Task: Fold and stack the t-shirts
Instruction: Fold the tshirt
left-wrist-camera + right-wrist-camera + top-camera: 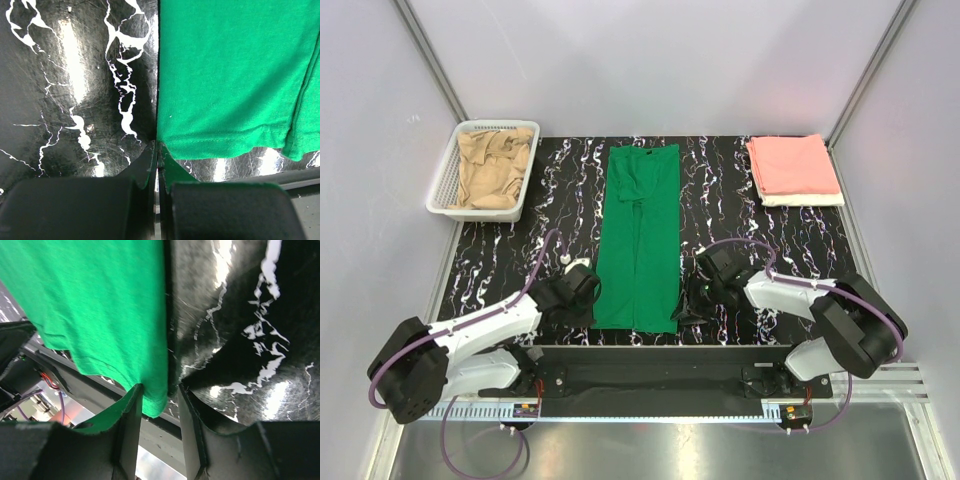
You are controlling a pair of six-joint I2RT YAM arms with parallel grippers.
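Observation:
The bright green t-shirt (640, 240) lies as a long folded strip down the middle of the table. My left gripper (588, 297) is at its near left corner. In the left wrist view the jaws (159, 150) are shut, with the corner of the hem of the green shirt (230, 75) at their tips. My right gripper (686, 305) is at the near right corner. It is open (159, 395), with the corner of the green shirt (100, 300) hanging between the fingers. The salmon pink t-shirt (792, 164) lies folded on the white one (807, 200) at the back right. The tan-beige t-shirt (492, 165) lies crumpled in the basket.
The white mesh basket (442, 190) stands at the back left corner. The black marbled table (770, 240) ends at a dark rail (650, 350) just on the near side of both grippers. Grey walls close in the left, back and right sides.

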